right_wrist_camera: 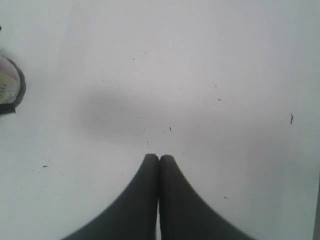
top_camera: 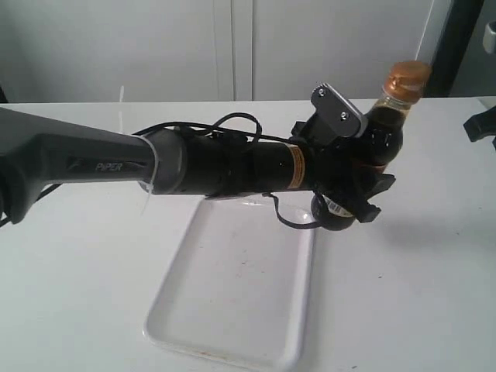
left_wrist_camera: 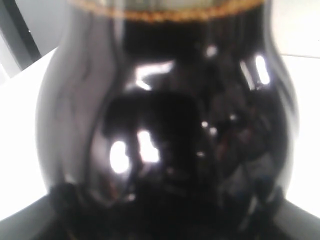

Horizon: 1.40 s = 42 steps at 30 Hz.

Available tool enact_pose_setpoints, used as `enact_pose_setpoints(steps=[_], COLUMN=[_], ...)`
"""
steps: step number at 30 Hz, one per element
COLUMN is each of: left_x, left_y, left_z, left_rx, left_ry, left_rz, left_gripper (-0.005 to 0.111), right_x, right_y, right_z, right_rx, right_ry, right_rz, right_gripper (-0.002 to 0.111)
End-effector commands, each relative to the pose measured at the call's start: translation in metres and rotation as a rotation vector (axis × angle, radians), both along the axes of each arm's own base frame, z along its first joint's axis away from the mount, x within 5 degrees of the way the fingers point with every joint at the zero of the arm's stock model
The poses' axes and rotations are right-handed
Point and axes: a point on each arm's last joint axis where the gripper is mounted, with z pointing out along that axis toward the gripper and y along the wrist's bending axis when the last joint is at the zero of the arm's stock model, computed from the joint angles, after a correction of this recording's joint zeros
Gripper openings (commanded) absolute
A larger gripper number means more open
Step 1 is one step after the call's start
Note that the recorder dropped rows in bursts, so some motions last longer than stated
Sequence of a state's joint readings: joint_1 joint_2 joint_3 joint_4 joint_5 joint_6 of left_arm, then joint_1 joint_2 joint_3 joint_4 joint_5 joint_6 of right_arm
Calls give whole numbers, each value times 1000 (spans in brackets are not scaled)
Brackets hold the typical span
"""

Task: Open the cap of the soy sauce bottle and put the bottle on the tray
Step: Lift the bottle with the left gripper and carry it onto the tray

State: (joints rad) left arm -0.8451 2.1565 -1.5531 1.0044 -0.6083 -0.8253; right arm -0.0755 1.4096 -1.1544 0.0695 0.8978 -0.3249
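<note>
One soy sauce bottle (top_camera: pixel 385 133) is present, and it bears one cap (top_camera: pixel 408 76). There is one tray (top_camera: pixel 232 310) and one tabletop (top_camera: pixel 77 294). The grippers number two: the left gripper (top_camera: pixel 355 167), seen in the exterior view, and the right gripper (right_wrist_camera: pixel 159 159), seen in its own wrist view with two fingers (right_wrist_camera: pixel 140 200) showing. One arm (top_camera: pixel 116 163) is visible along its length, ringed by one orange band (top_camera: pixel 297 167). One further round, pale object (right_wrist_camera: pixel 9 87) is cut off at the edge of the right wrist view; what it is cannot be told, so it may not be a separate item.
</note>
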Motion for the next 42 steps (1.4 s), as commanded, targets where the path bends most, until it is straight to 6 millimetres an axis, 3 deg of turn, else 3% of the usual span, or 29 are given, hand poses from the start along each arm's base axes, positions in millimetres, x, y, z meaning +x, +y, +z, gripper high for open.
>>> enact_pose_setpoints(steps=[1,9,17,21,25,31,42], left_x=[-5,2,6,5,5,6,-3], left_y=[2,15,38,48,65,90,135], left_z=[34,47,46,51,46,34,31], left_rx=[-127,-154,-83,-160,-272,-249,-306], left_ry=[-9,11,-3,6,14,-19,-58], left_rz=[-48,-17,52,5,-49,-25,-70], left_gripper=[0,0,0,0,0,0,0], right_x=[2,5,7,8,8,9,10], right_y=[-1,4,5,6,6,5,9], right_z=[4,6,7,7,8,8,9], right_rx=[3,47,55,66,64,63,94], right_ry=[-27,-64,-96,-104,-111,-119,-139], right_rz=[-2,28,28,34,34,33,50], right_gripper=[0,0,0,0,0,0,0])
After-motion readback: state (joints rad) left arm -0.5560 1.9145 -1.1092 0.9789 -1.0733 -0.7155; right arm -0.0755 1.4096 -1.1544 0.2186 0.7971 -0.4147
